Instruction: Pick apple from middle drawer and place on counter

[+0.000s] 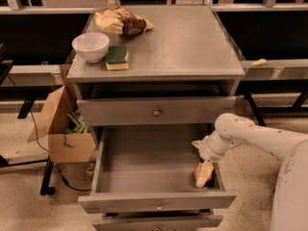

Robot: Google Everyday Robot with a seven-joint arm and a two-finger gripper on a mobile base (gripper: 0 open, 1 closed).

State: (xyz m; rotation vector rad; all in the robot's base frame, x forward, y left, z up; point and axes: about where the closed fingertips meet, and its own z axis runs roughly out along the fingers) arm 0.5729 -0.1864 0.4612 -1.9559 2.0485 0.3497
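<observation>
Filling the middle of the view, the grey metal desk (183, 42) carries its things along the left edge. The white arm (260, 138) reaches in from the right, below the desk's front edge. The middle drawer (144, 162) stands pulled out under that edge, with a shallower shut drawer (125, 112) above it. A cardboard box (62, 134) sits on the floor by the desk's left edge. A crumpled bag (122, 22) lies at the back left corner, and a white bowl (90, 46) and a green-and-yellow sponge (117, 57) sit near the front left corner. The apple (198, 173) lies in the drawer below the desk's front right corner, with the hand (204, 174) down against it. The hand is open and does not grip it.
</observation>
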